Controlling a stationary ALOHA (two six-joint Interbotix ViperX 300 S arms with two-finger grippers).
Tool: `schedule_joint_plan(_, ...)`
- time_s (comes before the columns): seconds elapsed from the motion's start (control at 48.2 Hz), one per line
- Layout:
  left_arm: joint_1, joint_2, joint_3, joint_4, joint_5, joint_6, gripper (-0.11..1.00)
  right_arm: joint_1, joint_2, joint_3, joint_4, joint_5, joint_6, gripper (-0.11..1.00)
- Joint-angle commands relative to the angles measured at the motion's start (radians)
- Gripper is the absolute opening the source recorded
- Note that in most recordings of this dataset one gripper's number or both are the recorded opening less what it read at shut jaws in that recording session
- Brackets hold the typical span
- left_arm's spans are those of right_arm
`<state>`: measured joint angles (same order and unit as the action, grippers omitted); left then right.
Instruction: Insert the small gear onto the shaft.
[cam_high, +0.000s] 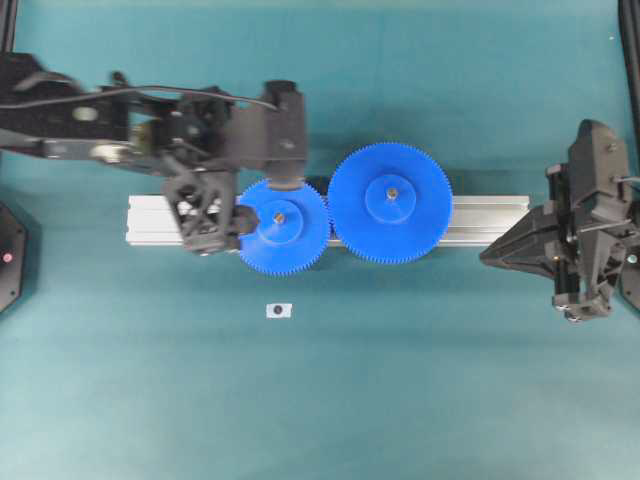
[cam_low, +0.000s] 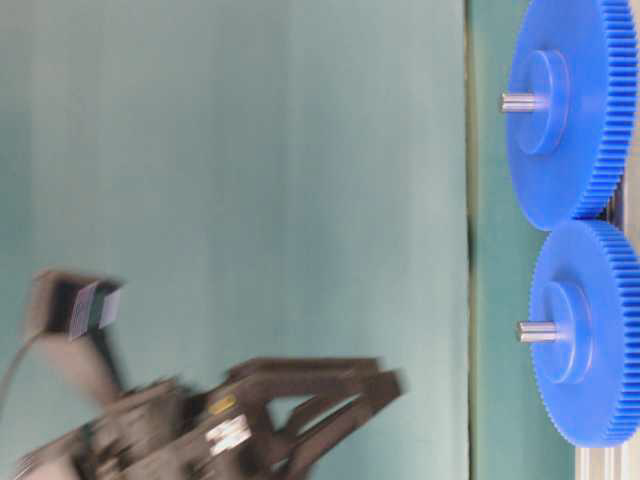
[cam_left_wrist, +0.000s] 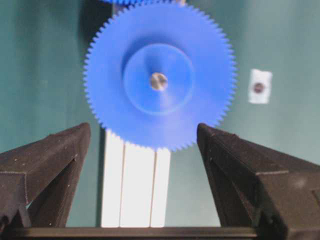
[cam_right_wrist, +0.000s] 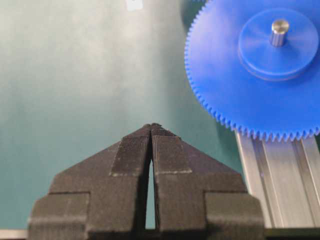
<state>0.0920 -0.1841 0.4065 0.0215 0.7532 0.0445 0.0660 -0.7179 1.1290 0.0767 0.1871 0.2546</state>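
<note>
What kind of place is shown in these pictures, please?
Most likely a robotics lab test bench, not a home or factory floor. A plain teal table carries an aluminium rail with two blue gears on pins, the small gear and the larger gear, with a robot arm at each side.

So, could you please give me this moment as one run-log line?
small gear: seated on shaft, meshed with larger gear | left gripper: open, empty | right gripper: shut, empty
</note>
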Motion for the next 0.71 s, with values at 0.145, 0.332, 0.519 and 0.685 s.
schedule_joint_plan(0.145,-0.015,-0.161,0.080,0.002,-0.006,0.003,0.84,0.002,-0.064,0.021,0.000,-0.002,0.011,0.04)
schedule_joint_plan(0.332,-0.025,-0.270,0.150,0.005,-0.025,0.000,0.84,-0.002,-0.144,0.038,0.000,0.038,0.011,0.04)
schedule_joint_plan(0.519,-0.035,-0.373,0.236,0.002,-0.095,-0.002,0.84,-0.012,-0.219,0.057,0.000,0.092,0.011,0.04)
schedule_joint_plan(0.685,-0.051,-0.430,0.270,0.002,-0.130,-0.006,0.84,-0.012,-0.276,0.063,0.000,0.104,0.009,0.04)
